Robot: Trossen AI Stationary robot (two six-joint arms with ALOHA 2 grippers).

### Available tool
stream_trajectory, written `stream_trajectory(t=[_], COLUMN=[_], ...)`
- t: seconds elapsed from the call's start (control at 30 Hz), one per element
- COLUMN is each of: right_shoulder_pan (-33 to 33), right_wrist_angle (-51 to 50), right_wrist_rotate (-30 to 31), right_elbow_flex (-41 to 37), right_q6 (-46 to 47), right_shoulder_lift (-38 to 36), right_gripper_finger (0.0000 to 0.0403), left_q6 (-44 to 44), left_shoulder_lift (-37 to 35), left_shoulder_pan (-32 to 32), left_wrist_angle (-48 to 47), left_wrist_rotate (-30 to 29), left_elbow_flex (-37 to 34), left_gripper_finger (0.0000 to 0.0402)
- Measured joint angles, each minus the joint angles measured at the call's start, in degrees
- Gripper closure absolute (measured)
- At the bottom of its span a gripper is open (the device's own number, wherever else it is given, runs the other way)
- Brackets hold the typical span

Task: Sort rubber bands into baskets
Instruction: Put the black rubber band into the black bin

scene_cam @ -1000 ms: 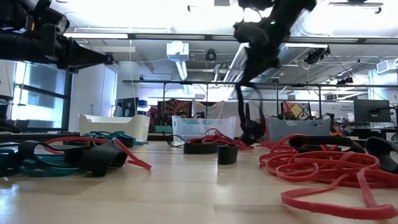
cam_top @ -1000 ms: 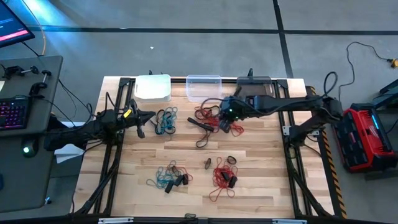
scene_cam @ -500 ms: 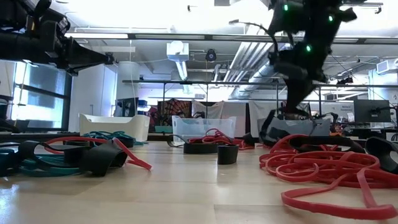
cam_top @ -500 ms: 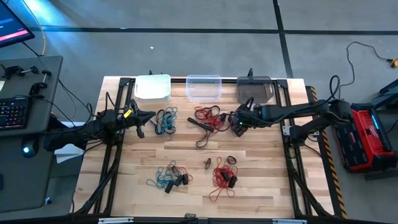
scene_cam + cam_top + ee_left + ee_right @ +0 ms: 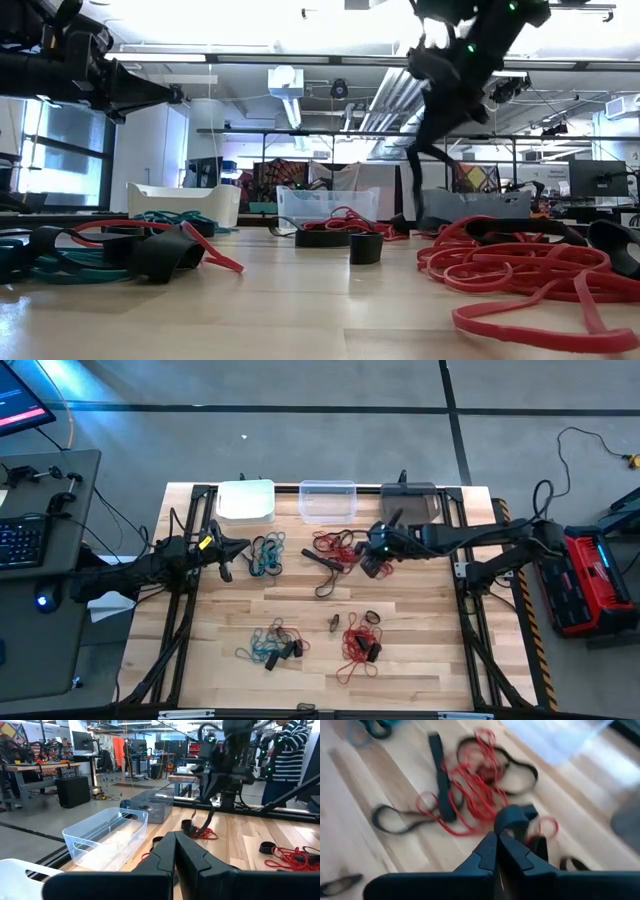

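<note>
I have the right gripper (image 5: 372, 544) raised above the table beside the red and black rubber bands (image 5: 338, 548), its jaws clamped on a black band (image 5: 512, 820) that hangs from it, near the dark grey basket (image 5: 410, 503). My left gripper (image 5: 240, 543) waits closed near the white basket (image 5: 246, 501).

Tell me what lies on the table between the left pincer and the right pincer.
In the high view, between the left pincer and the right pincer lie a teal bunch of bands, a long black band and a red tangle.
</note>
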Motion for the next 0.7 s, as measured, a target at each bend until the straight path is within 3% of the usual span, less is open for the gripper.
stream_trajectory(t=[0.23, 0.5, 0.7], right_shoulder_pan=[-2.9, -13.7, -20.8], right_wrist_angle=[-1.9, -10.9, -17.8], right_wrist_rotate=[3.8, 4.6, 9.8], right_elbow_flex=[5.0, 12.0, 14.9], right_q6=[-5.9, -13.0, -17.4], right_shoulder_lift=[0.0, -0.1, -0.2], right_gripper_finger=[0.0403, 0.0403, 0.0403], left_q6=[0.0, 0.0, -0.1], left_shoulder_lift=[0.0, 0.0, 0.0], left_shoulder_pan=[0.0, 0.0, 0.0], left_wrist_angle=[0.0, 0.0, 0.0], left_wrist_rotate=[0.0, 0.0, 0.0], left_elbow_flex=[0.0, 0.0, 0.0], left_gripper_finger=[0.0401, 0.0402, 0.0402])
